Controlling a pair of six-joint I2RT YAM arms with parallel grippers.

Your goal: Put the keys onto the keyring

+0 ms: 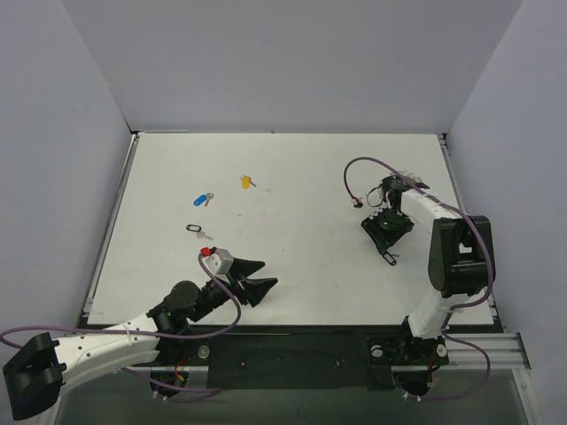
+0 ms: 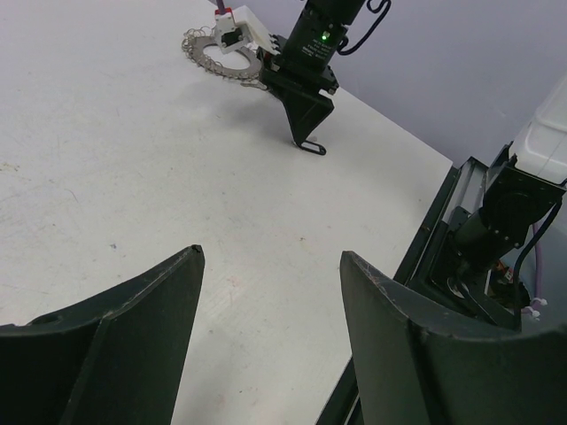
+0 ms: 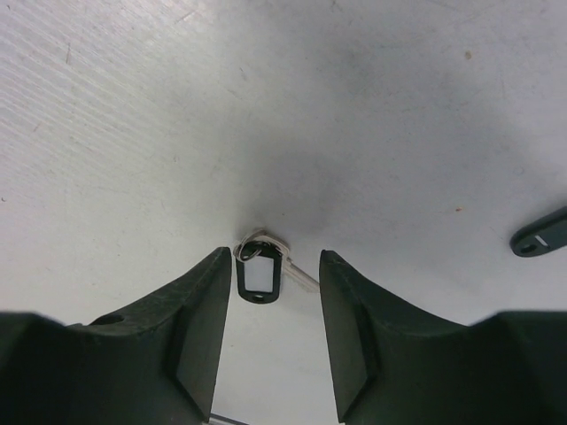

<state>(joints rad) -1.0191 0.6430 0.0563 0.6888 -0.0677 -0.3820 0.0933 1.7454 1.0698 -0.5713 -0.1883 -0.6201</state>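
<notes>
The keyring [image 2: 205,55], a flat beaded silver ring, lies on the table by the right arm's wrist. In the top view [image 1: 376,202] the arm hides most of it. My right gripper [image 3: 275,257] is open, tips down at the table, astride a small silver key with a black tag [image 3: 260,273]. That key shows at the fingertips in the top view [image 1: 388,258]. A yellow-headed key [image 1: 246,181], a blue-headed key [image 1: 203,199] and another black-tagged key [image 1: 198,231] lie apart at centre left. My left gripper [image 1: 268,273] is open and empty above bare table.
The white table [image 1: 301,283] has grey walls on three sides. A black tag [image 3: 540,235] shows at the right edge of the right wrist view. The table's near edge is to the right of the left gripper, and the right arm's base [image 2: 496,221] is well away across the table.
</notes>
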